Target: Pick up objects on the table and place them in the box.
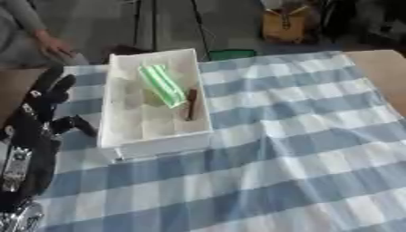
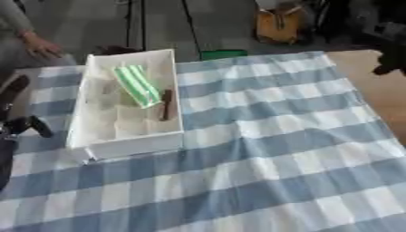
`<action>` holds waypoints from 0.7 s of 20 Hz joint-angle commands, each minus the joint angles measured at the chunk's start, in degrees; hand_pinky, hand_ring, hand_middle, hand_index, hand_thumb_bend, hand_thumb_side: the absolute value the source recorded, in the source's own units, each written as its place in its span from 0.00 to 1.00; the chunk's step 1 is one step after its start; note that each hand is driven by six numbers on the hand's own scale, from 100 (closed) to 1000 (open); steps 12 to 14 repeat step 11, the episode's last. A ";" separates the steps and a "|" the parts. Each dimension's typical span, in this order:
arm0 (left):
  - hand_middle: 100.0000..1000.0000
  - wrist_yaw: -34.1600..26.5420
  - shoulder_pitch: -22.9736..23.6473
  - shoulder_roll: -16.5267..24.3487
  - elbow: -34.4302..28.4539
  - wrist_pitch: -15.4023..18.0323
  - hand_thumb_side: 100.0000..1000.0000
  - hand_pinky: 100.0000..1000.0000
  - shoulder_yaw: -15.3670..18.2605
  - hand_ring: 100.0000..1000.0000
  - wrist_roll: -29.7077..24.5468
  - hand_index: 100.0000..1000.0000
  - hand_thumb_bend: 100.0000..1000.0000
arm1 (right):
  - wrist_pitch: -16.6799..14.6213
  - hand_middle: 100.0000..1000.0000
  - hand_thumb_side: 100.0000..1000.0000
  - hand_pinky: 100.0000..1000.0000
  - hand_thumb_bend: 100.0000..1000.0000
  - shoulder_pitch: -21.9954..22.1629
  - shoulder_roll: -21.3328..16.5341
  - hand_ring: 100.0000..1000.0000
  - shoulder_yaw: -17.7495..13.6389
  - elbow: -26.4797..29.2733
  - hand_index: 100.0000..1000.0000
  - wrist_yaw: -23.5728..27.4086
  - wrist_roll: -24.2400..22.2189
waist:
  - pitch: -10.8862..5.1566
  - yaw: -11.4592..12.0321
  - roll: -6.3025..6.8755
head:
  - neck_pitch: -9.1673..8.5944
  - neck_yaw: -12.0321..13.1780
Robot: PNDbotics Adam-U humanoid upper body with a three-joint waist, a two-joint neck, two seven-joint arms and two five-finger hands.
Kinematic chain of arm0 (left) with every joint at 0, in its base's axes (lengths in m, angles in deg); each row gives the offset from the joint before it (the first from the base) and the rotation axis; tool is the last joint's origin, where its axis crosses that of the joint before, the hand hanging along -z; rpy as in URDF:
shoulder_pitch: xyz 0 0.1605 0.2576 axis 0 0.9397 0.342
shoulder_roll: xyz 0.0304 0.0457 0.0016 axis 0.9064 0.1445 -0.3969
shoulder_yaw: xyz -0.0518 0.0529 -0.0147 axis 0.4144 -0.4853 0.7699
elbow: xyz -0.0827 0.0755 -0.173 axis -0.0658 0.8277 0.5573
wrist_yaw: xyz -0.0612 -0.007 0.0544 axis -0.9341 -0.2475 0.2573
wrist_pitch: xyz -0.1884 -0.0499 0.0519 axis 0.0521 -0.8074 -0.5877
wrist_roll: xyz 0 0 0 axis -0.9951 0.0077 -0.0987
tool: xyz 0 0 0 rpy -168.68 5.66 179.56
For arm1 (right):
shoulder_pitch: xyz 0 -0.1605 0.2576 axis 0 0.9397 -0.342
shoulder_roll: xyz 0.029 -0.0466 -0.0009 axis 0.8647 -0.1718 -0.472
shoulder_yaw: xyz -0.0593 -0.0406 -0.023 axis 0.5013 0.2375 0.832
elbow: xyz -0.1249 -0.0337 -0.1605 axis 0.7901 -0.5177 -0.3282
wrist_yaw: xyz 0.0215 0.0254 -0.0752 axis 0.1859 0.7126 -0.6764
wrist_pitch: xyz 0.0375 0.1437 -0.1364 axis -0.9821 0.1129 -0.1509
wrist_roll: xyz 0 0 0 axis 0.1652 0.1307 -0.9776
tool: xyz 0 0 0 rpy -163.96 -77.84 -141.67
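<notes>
- Left eye view: I see the white box (image 1: 155, 102) at about ten o'clock on the checked cloth (image 1: 301, 149), its long axis running from six to twelve.
- Inside it lie a green-and-white striped packet (image 1: 162, 84) and, just beside it at four o'clock, a thin brown stick (image 1: 191, 103); both lie roughly along the box's length, tilted a little.
- I find no loose object on the cloth outside the box, so I judge the picking largely done.
- My left hand (image 1: 47, 106) stands at nine o'clock from the box, near its left wall but not touching it, fingers pointing toward twelve and fairly straight, thumb stuck out toward the box. It is released and carries nothing.
- The left forearm runs down to the lower left corner.
- Right eye view: the same box (image 2: 127, 106) sits further left, with the packet (image 2: 136, 85) and stick (image 2: 166, 104) unchanged in relation.
- A dark shape at the right edge, about two o'clock, may be my right hand (image 2: 390, 61); I cannot tell how its fingers stand.
- The left hand is plainly the nearer one to the box.
</notes>
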 commanded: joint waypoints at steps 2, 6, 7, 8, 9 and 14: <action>0.98 0.95 0.57 -0.07 -1.10 0.56 0.66 0.43 2.55 1.00 2.69 0.77 0.06 | 2.12 0.65 0.66 0.54 0.00 1.29 2.46 0.57 -2.62 1.33 0.81 -0.62 -1.06 | -1.73 0.05 0.60 | 0.42 2.09; 0.99 1.79 1.11 -0.15 -1.10 0.49 0.66 0.43 5.44 1.00 6.35 0.78 0.07 | 3.78 0.63 0.65 0.53 0.00 3.03 4.69 0.56 -4.15 1.34 0.80 -3.34 -0.64 | -1.99 -0.59 1.93 | 0.33 3.17; 1.00 1.86 1.50 -0.21 -1.10 0.23 0.67 0.43 6.06 1.00 7.04 0.78 0.08 | 4.22 0.62 0.65 0.53 0.00 3.10 5.19 0.55 -4.18 1.34 0.80 -3.87 -0.65 | -1.96 -0.18 1.95 | 0.28 3.79; 1.00 1.90 1.78 -0.22 -1.10 0.07 0.67 0.43 6.54 1.00 7.59 0.78 0.08 | 4.59 0.62 0.65 0.53 0.00 3.05 5.52 0.55 -4.13 1.34 0.80 -4.28 -0.69 | -1.93 0.05 1.96 | 0.27 4.15; 1.00 2.03 1.97 -0.38 -1.10 -0.11 0.67 0.43 7.25 1.00 8.25 0.78 0.09 | 4.84 0.62 0.64 0.53 0.00 2.88 5.80 0.55 -4.02 1.34 0.80 -4.65 -0.81 | -1.83 -0.03 2.00 | 0.47 4.24; 1.00 2.44 1.94 -0.70 -1.10 -0.67 0.67 0.43 8.09 1.00 9.21 0.77 0.09 | 5.07 0.62 0.64 0.53 0.00 2.74 6.18 0.55 -3.89 1.34 0.80 -5.25 -0.97 | -1.76 -0.36 2.05 | 0.78 4.13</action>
